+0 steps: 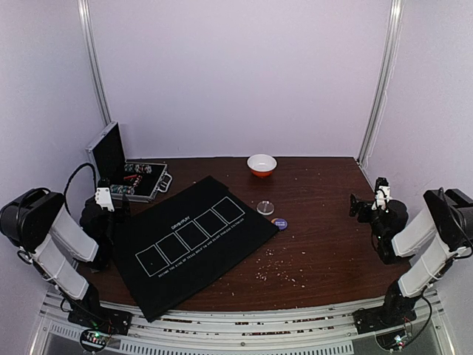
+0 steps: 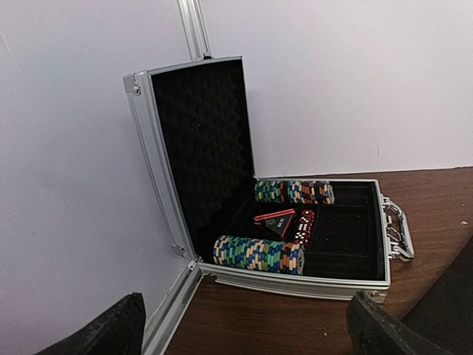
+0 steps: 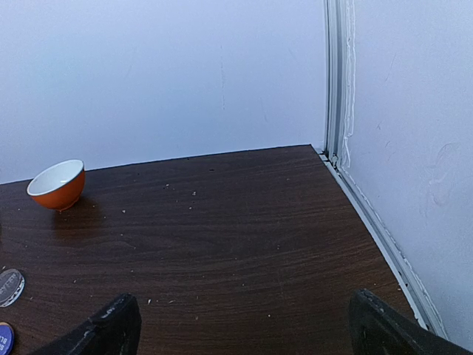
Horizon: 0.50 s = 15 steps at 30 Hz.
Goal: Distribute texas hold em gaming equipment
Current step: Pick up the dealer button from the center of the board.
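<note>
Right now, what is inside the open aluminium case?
In the case: two rows of striped chips, with red dice and a red-edged black piece between them. Anything under the chips is covered.

A black five-box mat (image 1: 194, 237) lies askew on the brown table (image 1: 325, 244), toward seven o'clock. An open metal case (image 1: 140, 181) sits at ten, an orange-and-white bowl (image 1: 261, 164) at twelve. Near centre, a clear disc (image 1: 265, 208) and a purple disc (image 1: 279, 222) lie just beside the mat.
</note>
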Motion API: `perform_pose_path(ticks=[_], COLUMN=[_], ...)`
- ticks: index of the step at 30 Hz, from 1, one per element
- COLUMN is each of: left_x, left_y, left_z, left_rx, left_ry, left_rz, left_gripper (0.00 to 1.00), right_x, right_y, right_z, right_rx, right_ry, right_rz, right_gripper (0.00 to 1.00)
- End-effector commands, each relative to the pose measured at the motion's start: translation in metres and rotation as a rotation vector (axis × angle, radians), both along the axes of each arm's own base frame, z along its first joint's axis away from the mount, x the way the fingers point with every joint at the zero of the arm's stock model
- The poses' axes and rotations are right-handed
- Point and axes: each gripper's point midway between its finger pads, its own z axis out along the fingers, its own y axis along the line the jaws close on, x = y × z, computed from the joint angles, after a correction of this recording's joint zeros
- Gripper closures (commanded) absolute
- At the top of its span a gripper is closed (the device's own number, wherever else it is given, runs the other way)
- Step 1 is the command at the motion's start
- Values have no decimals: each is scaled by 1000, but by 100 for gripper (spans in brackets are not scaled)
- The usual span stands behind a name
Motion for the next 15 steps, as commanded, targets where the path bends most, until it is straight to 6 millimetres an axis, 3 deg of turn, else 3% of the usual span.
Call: perform_pose_path(ticks=[1, 3, 8, 10, 12, 15], left_x=[3, 3, -7, -13, -18, -23], left_y=[0, 0, 6, 4, 1, -5], left_z=[10, 11, 17, 22, 27, 30], left_rx=[-13, -14, -24, -17, -9, 18], left_ry=[-34, -38, -73, -101, -126, -142], left_rz=[-8, -7, 27, 21, 13, 8], left_gripper=[2, 2, 2, 2, 2, 2], right_x=[3, 1, -40, -49, -44, -29], right_y=[0, 0, -45, -54, -55, -40], right_z=[11, 11, 36, 43, 51, 91], right_rx=[-6, -1, 102, 128, 138, 153], right_ry=[-36, -41, -181, -205, -186, -221], right_rz=[-8, -8, -255, -289, -291, -193], right_gripper=[0, 0, 0, 0, 0, 0])
